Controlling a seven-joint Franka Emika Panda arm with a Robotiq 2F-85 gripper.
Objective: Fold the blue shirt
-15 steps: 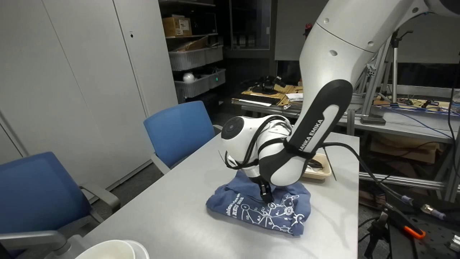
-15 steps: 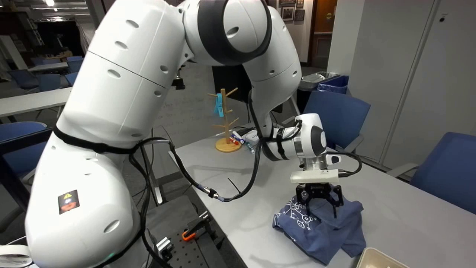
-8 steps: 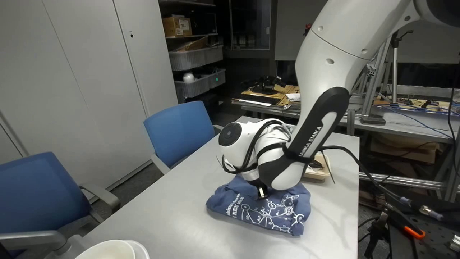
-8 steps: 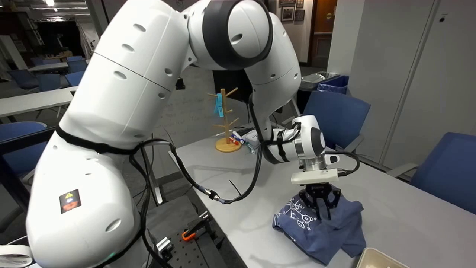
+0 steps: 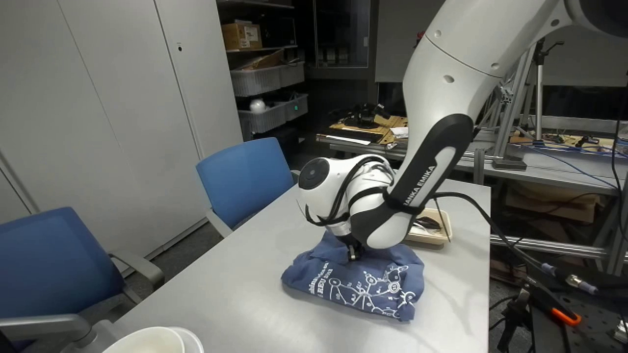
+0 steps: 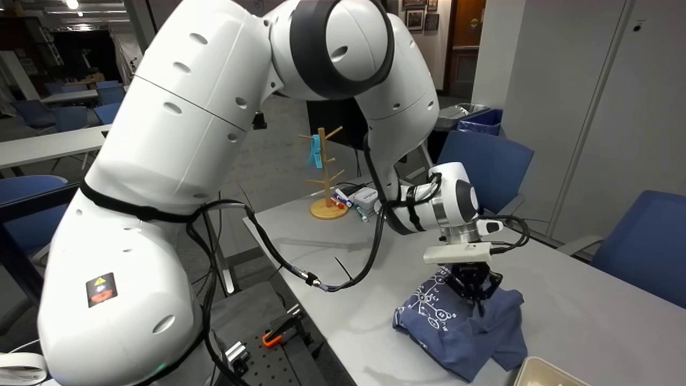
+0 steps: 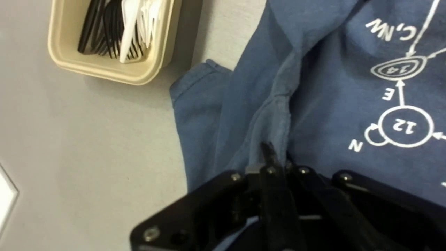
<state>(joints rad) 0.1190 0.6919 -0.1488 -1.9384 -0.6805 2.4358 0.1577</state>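
claw (image 6: 479, 309) closes over the blue shirt (image 5: 355, 287); no cloth visibly lifted

in the last second the claw has gone from fingers (image 7: 274, 188) spread wide to fingers drawn together, and it has shifted a little towards the unprinted part of the garment. whether it has pinched any cloth, i cannot tell: in the wrist view a seamed fold (image 7: 273, 116) of the shirt runs right up to the fingertips, but the claw's own body hides what lies between them.

the shirt has not visibly moved. in both exterior views it lies on the counter (image 5: 230, 294) under the claw, rumpled and partly doubled over, print upward. a tray (image 7: 104, 70) of cutlery (image 7: 129, 33) sits just beside it, a strip of counter between.

i read this as an attempt to take an edge for another fold, the folding being unfinished. if the grip is good, raising that edge and carrying it across the print should follow; if not, the claw must spread and press lower. soft layers could slip out, or several could come up together and spoil the doubling.
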